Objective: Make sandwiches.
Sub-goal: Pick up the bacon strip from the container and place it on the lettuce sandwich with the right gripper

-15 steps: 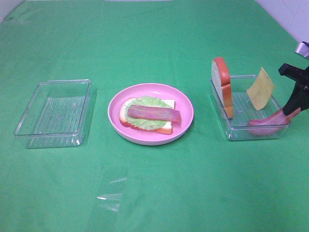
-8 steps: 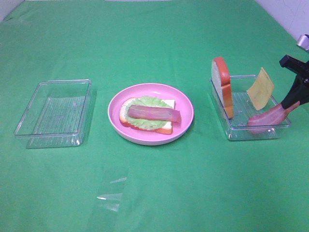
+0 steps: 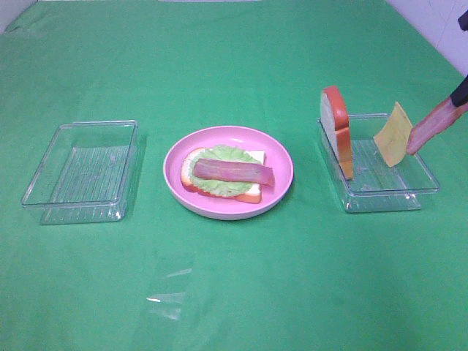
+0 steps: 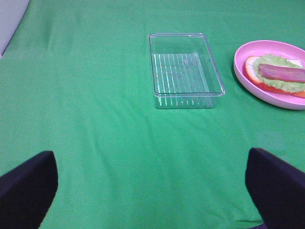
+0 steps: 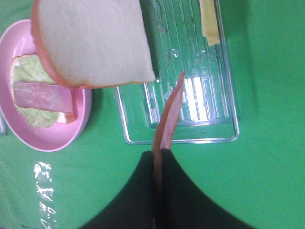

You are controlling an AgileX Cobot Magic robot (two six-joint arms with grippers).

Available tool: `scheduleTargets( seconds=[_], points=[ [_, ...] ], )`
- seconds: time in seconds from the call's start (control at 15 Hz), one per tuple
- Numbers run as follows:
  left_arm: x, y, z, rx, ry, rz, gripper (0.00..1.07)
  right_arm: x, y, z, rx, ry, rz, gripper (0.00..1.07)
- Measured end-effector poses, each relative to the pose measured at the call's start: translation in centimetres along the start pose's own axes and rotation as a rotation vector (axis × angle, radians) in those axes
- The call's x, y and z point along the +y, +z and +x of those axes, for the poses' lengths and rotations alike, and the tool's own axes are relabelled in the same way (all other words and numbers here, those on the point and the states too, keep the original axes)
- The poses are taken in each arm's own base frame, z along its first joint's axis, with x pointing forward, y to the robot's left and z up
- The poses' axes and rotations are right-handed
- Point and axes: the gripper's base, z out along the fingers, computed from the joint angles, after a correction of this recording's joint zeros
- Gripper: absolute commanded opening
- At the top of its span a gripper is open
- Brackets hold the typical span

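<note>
On the pink plate (image 3: 281, 157) lies a bread slice (image 3: 252, 191) topped with lettuce (image 3: 227, 155) and one bacon strip (image 3: 232, 171). A second bread slice (image 3: 336, 131) stands on edge in the right clear tray (image 3: 387, 199), with the yellow cheese (image 3: 395, 134) leaning at its far side. My right gripper (image 3: 459, 99) is at the view's right edge, shut on another bacon strip (image 3: 431, 126) that hangs above the tray. The right wrist view shows this strip (image 5: 169, 112) pinched between the black fingers (image 5: 181, 191). My left gripper (image 4: 150, 155) is open and empty over bare cloth.
An empty clear tray (image 3: 44, 201) sits left of the plate, also in the left wrist view as the tray (image 4: 188, 99). Green cloth covers the table. A small glare patch (image 3: 167, 296) lies near the front.
My right gripper has lifted the bacon strip up and to the right, out of the right tray. The left arm has not moved.
</note>
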Motion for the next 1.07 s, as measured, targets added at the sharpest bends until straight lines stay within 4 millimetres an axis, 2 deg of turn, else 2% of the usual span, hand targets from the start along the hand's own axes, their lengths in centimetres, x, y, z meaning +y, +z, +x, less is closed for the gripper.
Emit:
scheduleTargets(
  seconds=[0.2,0.4,0.53,0.67,0.73,0.8,0.87,1.07],
  points=[
    [0.0,0.0,0.0,0.0,0.0,0.0,1.01,2.4,-2.5,1.3,-0.055,-0.06,0.001,0.0],
    [0.0,0.0,0.0,0.0,0.005,0.0,1.01,4.7,-2.5,2.4,-0.02,-0.117,-0.001,0.0],
    [0.0,0.0,0.0,0.0,0.005,0.0,1.01,6.4,-1.7,2.9,0.015,-0.172,0.001,0.0],
    [0.0,0.0,0.0,0.0,0.005,0.0,1.01,9.4,-0.2,3.9,0.069,-0.262,-0.016,0.0],
    [0.0,0.0,0.0,0.0,0.005,0.0,1.01,12.5,1.4,5.1,0.094,-0.333,-0.031,0.0],
    [0.0,0.0,0.0,0.0,0.005,0.0,1.01,12.5,1.4,5.1,0.094,-0.333,-0.031,0.0],
    [0.0,0.0,0.0,0.0,0.005,0.0,1.01,15.6,2.9,6.1,0.06,-0.402,-0.051,0.0],
    [0.0,0.0,0.0,0.0,0.005,0.0,1.01,18.9,5.8,6.9,0.02,-0.462,-0.092,0.0]
  ],
)
